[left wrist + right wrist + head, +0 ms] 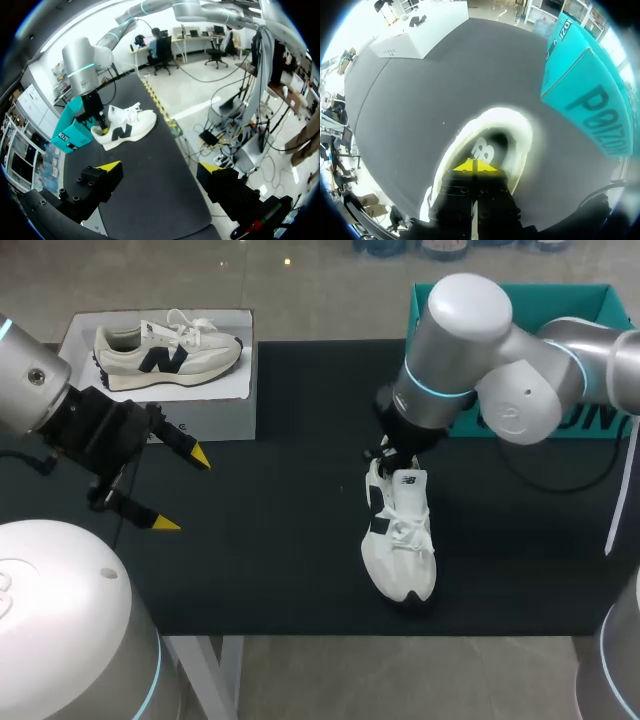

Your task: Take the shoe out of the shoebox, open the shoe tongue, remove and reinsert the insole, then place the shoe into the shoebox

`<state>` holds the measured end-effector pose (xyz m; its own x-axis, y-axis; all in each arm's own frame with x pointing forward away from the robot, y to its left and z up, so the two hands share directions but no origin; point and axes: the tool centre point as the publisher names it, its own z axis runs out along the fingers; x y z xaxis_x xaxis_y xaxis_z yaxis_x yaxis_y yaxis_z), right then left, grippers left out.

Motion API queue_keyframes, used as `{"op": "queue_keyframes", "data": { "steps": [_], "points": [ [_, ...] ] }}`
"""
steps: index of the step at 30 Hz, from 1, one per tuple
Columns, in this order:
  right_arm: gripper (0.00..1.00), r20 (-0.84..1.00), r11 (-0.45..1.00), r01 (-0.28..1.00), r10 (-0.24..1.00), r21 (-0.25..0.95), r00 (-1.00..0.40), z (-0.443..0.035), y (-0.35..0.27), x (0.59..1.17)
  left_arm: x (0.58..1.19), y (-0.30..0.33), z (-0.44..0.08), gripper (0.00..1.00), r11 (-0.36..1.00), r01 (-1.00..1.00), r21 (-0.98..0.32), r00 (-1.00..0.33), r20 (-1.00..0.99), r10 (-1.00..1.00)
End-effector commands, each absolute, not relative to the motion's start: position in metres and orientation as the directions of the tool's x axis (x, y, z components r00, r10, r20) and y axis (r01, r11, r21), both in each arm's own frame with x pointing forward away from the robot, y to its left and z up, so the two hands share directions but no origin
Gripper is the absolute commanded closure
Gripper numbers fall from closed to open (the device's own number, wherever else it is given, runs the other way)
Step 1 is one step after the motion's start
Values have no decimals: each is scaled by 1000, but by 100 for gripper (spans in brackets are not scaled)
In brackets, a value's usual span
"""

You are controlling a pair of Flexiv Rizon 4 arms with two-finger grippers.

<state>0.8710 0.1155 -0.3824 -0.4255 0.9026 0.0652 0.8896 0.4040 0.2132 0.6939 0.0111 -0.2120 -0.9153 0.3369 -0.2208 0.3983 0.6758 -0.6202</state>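
1. The shoe (pixel 400 540) lies on the black mat (pixel 260 570), outside both boxes. Its toe points toward the robot and its heel toward the teal box (pixel 600 310), without touching it.
2. The right gripper (pixel 393 452) stands at the shoe's heel opening. In the right wrist view its yellow tips are pressed together, down inside the shoe just above the insole (pixel 485 145). Whether they pinch anything cannot be told.
3. The left gripper (pixel 183 490) hangs spread wide with nothing between its fingers. It is over the mat's left side, just in front of the white box (pixel 215 410) and well apart from the shoe.
4. A second shoe (pixel 168 348) lies on its side at the white box's top. Whether it is on a lid or inside cannot be told.
5. In the left wrist view, the shoe lies ahead of the left gripper's fingers, with the teal box just behind it.
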Motion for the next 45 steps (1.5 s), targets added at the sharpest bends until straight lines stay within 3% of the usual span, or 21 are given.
{"op": "queue_keyframes", "data": {
  "steps": [1,6,23,45],
  "points": [
    [100,75,405,898,903,173,-422,-410,126,885,694,11,-212,0,677,398,-619,-915,-219,338],
    [100,66,396,908,911,137,-407,-414,122,884,694,11,-212,0,677,398,-619,-915,-219,338],
    [100,63,327,945,943,20,-328,-356,103,865,694,11,-212,0,677,398,-619,-915,-219,338],
    [100,109,304,944,951,-126,-291,-375,111,839,694,11,-212,0,677,398,-619,-915,-219,338]
  ]
}}
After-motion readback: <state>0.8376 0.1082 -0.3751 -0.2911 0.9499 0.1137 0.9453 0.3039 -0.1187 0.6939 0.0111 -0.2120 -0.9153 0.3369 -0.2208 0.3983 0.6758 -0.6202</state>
